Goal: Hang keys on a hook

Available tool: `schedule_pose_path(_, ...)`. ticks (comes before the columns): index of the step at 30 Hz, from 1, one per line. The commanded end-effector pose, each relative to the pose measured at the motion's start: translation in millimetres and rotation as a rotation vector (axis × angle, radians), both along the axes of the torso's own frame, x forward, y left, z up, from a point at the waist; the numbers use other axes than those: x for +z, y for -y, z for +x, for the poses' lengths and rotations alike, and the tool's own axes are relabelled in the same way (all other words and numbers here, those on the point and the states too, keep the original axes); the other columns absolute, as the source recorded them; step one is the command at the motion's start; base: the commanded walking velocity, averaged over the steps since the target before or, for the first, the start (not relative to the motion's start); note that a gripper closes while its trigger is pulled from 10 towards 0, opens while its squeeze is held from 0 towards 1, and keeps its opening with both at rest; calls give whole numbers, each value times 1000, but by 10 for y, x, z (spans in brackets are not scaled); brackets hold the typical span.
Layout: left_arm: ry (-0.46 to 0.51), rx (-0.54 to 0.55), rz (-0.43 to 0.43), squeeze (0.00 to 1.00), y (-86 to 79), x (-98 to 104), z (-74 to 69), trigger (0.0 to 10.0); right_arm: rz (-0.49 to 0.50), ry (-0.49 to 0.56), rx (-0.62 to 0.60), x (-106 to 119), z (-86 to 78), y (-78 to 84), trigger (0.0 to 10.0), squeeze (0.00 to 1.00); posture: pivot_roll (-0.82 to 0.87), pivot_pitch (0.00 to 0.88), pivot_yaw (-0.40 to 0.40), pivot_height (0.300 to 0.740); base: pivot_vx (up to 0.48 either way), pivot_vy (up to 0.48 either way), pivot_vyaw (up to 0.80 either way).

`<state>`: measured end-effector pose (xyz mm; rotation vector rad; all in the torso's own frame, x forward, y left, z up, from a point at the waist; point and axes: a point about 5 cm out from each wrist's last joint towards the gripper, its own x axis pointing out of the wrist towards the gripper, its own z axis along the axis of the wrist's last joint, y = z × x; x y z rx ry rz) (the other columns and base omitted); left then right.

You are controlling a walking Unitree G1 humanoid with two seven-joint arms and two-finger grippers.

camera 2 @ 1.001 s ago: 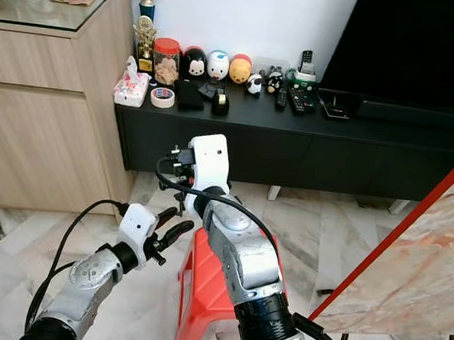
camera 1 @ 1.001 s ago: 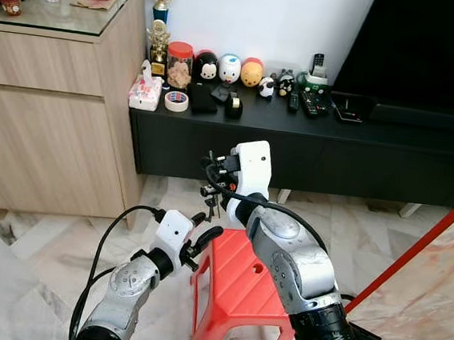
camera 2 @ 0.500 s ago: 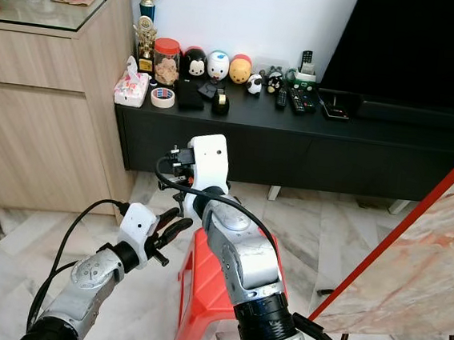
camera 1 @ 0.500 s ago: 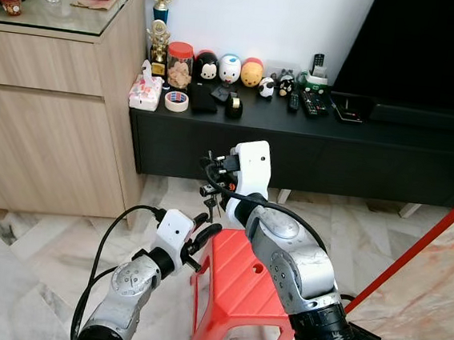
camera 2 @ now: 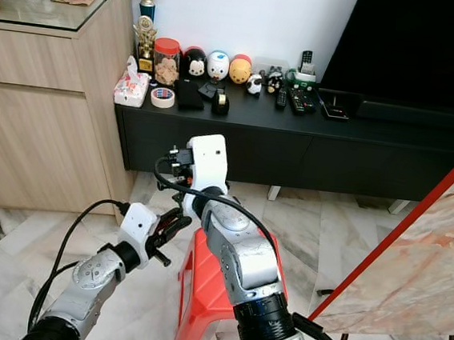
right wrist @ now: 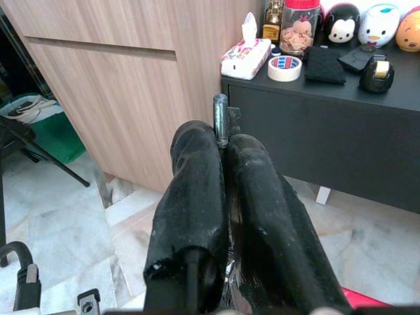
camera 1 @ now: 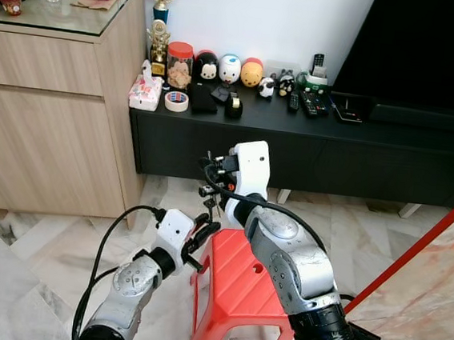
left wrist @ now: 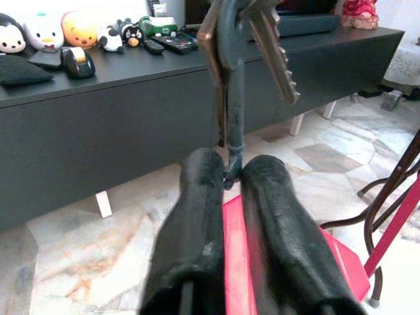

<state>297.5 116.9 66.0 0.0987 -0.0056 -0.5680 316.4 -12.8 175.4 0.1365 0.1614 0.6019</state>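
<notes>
Currently the right gripper (right wrist: 223, 154) is pinching the keys (left wrist: 252, 46) above the stool (camera 1: 240, 280). The left gripper (left wrist: 231, 172) is clamping their lower tip. Next, a hook must be located.

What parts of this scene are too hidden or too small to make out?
- Keys: tops cut off by the left wrist view's upper edge.
- Right gripper: in the eye views, hidden behind its own white wrist.
- Small figures on the black cabinet: too small for detail.
</notes>
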Motion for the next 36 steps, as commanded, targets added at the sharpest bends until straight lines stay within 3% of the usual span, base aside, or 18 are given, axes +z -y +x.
schedule_pose_path(1, 26, -15, 2, 0, 50, 49, 24, 0, 56, 38, 33, 181, -31, -148, 10000, 0, -3, 0, -136, 740, 0, 0, 0)
schedule_pose_path(18, 34, 0, -20, 0, 37, 70, 31, 0, 38, 46, 26, 170, -22, -128, 10000, 0, -1, 0, -137, 740, 0, 0, 0)
schedule_pose_path(29, 34, 7, -33, 0, 20, 72, 19, 0, -50, 75, -84, 104, 132, 256, 10000, 0, 0, 0, -138, 740, 0, 0, 0)
schedule_pose_path(36, 37, 16, -47, 0, 2, 83, 14, 0, -103, 53, -223, -2, 237, 684, 10000, 0, -3, 0, -134, 740, 0, 0, 0)
